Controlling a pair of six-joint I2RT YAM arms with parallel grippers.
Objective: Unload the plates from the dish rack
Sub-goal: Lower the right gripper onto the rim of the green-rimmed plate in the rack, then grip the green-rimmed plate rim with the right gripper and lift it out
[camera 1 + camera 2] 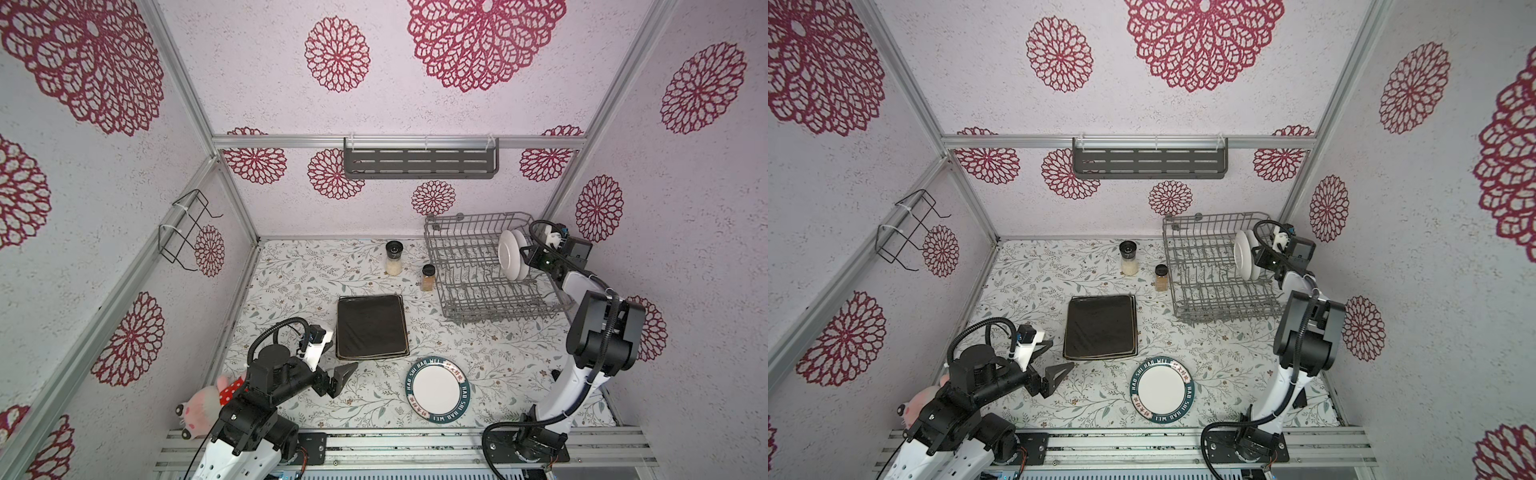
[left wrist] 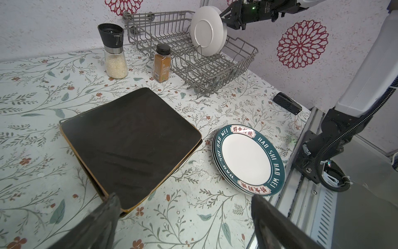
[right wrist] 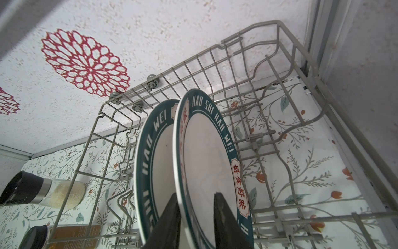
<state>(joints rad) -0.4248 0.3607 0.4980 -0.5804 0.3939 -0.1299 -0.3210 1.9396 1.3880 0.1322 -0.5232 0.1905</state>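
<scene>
The grey wire dish rack (image 1: 469, 270) (image 1: 1204, 272) (image 2: 193, 64) stands at the back right. Two round plates (image 1: 510, 253) (image 1: 1244, 254) (image 2: 206, 32) stand upright in it. In the right wrist view the nearer plate (image 3: 206, 155) and the farther plate (image 3: 155, 155) show green lettered rims. My right gripper (image 3: 196, 195) (image 1: 524, 254) straddles the nearer plate's rim, one finger behind it and one on its face; contact is unclear. A stack of black square plates (image 1: 371, 326) (image 2: 129, 146) and a stack of round green-rimmed plates (image 1: 436, 388) (image 2: 247, 159) lie on the table. My left gripper (image 1: 338, 353) (image 2: 184, 197) hovers open to the left of both stacks, holding nothing.
A salt grinder (image 1: 393, 257) and a spice jar (image 1: 428, 277) stand just left of the rack. A plush toy (image 1: 203, 405) lies at the front left corner. A slotted shelf (image 1: 419, 162) hangs on the back wall and a black wire holder (image 1: 187, 226) on the left wall.
</scene>
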